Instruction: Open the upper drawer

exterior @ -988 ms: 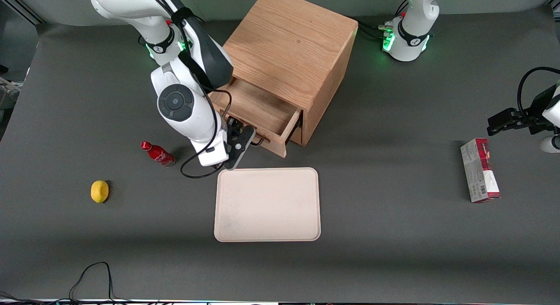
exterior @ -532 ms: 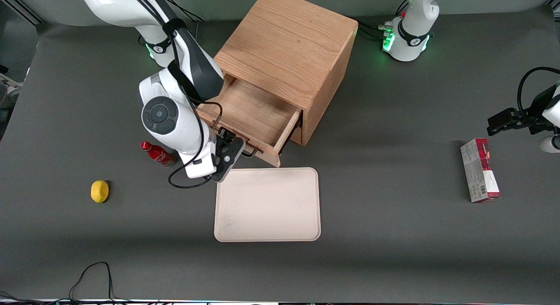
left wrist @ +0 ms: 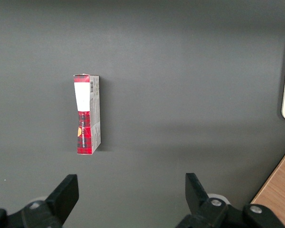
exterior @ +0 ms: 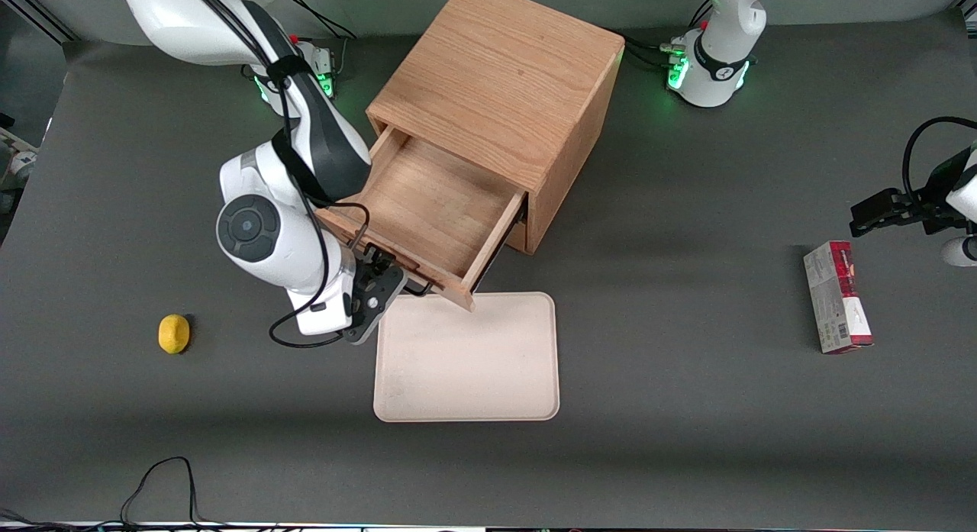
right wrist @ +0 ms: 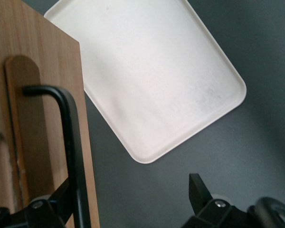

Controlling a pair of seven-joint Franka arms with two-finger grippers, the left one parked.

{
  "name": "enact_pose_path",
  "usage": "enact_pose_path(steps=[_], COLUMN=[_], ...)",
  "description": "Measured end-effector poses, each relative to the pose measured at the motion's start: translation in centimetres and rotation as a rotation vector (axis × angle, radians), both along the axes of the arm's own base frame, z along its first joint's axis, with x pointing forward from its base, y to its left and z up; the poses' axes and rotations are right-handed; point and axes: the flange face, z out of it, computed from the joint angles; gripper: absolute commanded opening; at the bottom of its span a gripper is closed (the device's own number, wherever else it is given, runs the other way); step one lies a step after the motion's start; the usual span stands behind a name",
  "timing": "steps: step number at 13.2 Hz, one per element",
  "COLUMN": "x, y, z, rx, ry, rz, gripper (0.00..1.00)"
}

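The upper drawer (exterior: 431, 204) of the light oak cabinet (exterior: 504, 82) stands pulled well out, and its shallow wooden tray is bare. Its wood-grain front (right wrist: 42, 118) carries the black bar handle (right wrist: 72, 142). My right gripper (exterior: 378, 288) is at the drawer front, near the tray's corner. In the right wrist view the gripper (right wrist: 128, 187) is open wide: one finger (right wrist: 59, 194) sits between the handle and the drawer front, the other finger (right wrist: 197, 187) hangs free over the table. The lower drawer is hidden under the upper one.
A beige tray (exterior: 467, 356) lies just in front of the open drawer, its corner under the drawer front; it also shows in the right wrist view (right wrist: 152, 80). A lemon (exterior: 174, 333) lies toward the working arm's end. A red and white box (exterior: 837, 297) lies toward the parked arm's end.
The upper drawer has slid farther out, with my gripper moving with its handle toward the front camera. The small red bottle seen earlier is now hidden by my arm.
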Motion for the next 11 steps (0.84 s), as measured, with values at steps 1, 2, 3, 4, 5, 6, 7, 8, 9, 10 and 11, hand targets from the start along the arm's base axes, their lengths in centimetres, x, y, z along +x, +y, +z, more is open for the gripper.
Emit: enact_pose_path(steps=[1, 2, 3, 4, 5, 6, 7, 8, 9, 10, 11], x=[0.6, 1.1, 1.6, 2.0, 2.3, 2.5, 2.7, 3.0, 3.2, 3.4, 3.7], y=[-0.5, -1.0, -1.5, -1.9, -2.2, -2.4, -2.6, -2.8, -3.0, -3.1, -3.3], z=[0.1, 0.2, 0.3, 0.1, -0.1, -0.4, -0.6, -0.6, -0.5, -0.3, -0.3], rx=[-0.003, -0.005, -0.004, -0.003, -0.003, -0.003, -0.003, -0.002, -0.001, 0.001, 0.003], ry=[0.009, 0.013, 0.011, 0.01, 0.011, 0.012, 0.011, 0.009, 0.004, -0.001, -0.006], rz=[-0.007, -0.015, -0.018, -0.015, -0.007, 0.001, 0.003, 0.003, 0.003, 0.005, 0.009], gripper=[1.0, 1.0, 1.0, 1.0, 1.0, 1.0, 1.0, 1.0, 1.0, 1.0, 1.0])
